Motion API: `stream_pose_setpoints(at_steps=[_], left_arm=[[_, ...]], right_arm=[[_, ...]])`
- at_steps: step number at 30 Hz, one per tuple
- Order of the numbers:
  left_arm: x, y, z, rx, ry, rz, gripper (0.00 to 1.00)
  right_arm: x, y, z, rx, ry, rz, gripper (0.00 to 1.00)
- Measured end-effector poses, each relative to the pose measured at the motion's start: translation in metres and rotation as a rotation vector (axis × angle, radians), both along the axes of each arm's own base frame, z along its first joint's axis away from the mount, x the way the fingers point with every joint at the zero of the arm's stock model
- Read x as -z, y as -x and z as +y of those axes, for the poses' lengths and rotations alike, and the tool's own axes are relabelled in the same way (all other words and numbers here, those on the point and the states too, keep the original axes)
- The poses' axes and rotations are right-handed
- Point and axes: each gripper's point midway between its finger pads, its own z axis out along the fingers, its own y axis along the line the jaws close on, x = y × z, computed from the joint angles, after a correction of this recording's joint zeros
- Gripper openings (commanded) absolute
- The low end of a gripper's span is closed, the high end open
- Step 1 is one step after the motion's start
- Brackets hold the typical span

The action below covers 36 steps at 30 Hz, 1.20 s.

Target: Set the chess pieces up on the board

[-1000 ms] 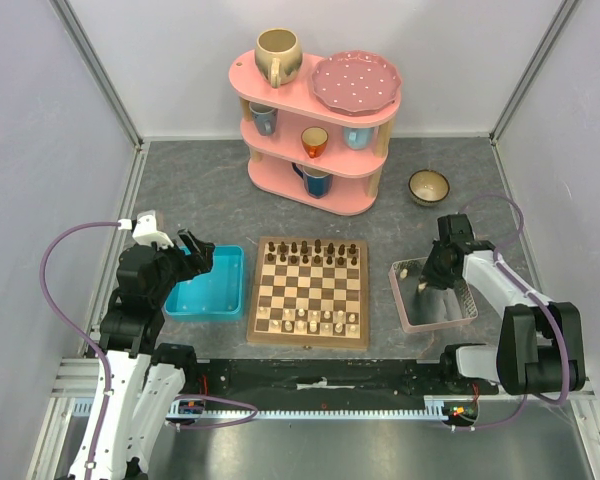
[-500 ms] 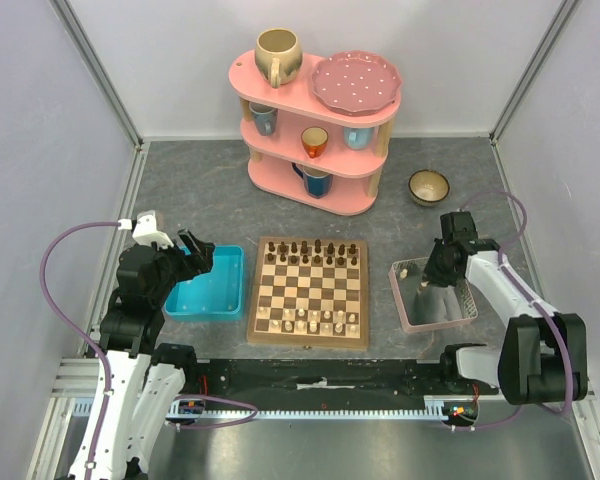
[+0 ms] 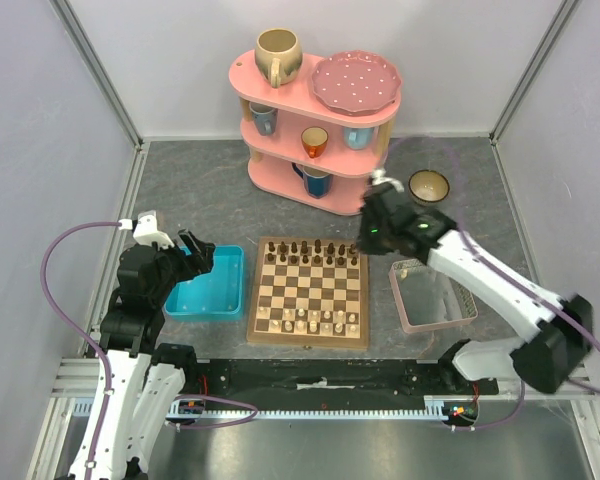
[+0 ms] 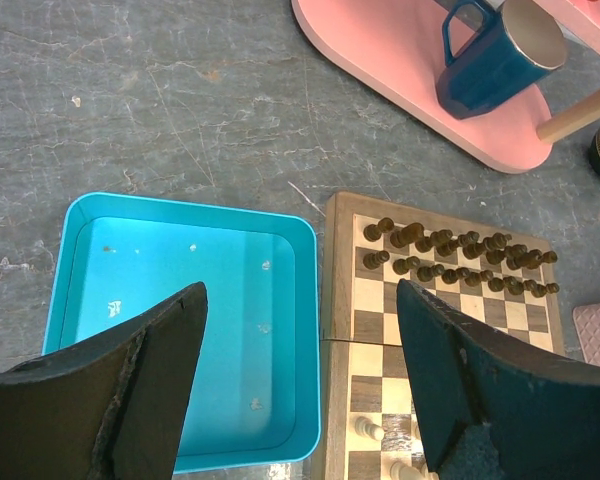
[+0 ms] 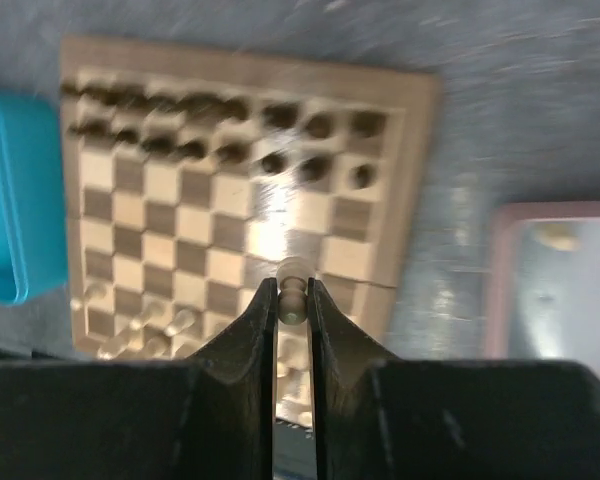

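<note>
**Right claw carries a pale chess piece above the board**

From where I stand, the right claw point(image 5: 292, 298) is pressed around a pale chess piece point(image 5: 293, 270), pinching it with its rounded end showing between the fingertips. The wrist view is blurred, so I cannot tell how the piece is tilted. It hangs above the board point(image 3: 306, 288), near the far right corner. The dark chessmen point(image 3: 310, 250) fill the two far rows. Several pale chessmen point(image 3: 315, 320) stand on the near rows, with gaps among them. The left claw point(image 4: 300, 292) is spread wide and holds nothing, hovering over the turquoise tray point(image 3: 212, 295) left of the board. The clear pink-rimmed tray point(image 3: 435, 300) sits on the tabletop to the board's right.

The step in hand looks like carrying this piece to a free near-row square. To do it well, I would pass high over the dark rows and come straight down over the centre of an empty square, clear of its neighbours. I would let go only once the base rests flat.

No brand, label or writing can be read anywhere.
</note>
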Motion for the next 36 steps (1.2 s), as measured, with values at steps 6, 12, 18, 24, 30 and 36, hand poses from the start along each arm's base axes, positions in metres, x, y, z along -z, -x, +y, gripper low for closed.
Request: stream_pose_setpoints(at_steps=[6,12,18,24,30,36], left_arm=[[0.002,-0.001,0.000,0.000,-0.001,0.007,0.83],[0.002,-0.001,0.000,0.000,-0.001,0.008,0.83],[0.002,-0.001,0.000,0.000,-0.001,0.008,0.83],[0.002,-0.001,0.000,0.000,-0.001,0.008,0.83],[0.002,-0.001,0.000,0.000,-0.001,0.008,0.83],[0.002,-0.001,0.000,0.000,-0.001,0.008,0.83]], right_arm=[[0.031,0.042,0.138,-0.311,0.084,0.071,0.02],[0.060,0.082,0.216,-0.486,0.149,0.092,0.02],[0.082,0.097,0.224,-0.524,0.201,0.134,0.02],[0.099,0.105,0.223,-0.541,0.243,0.166,0.02],[0.109,0.111,0.223,-0.553,0.262,0.187,0.04],[0.113,0.112,0.223,-0.555,0.269,0.196,0.05]])
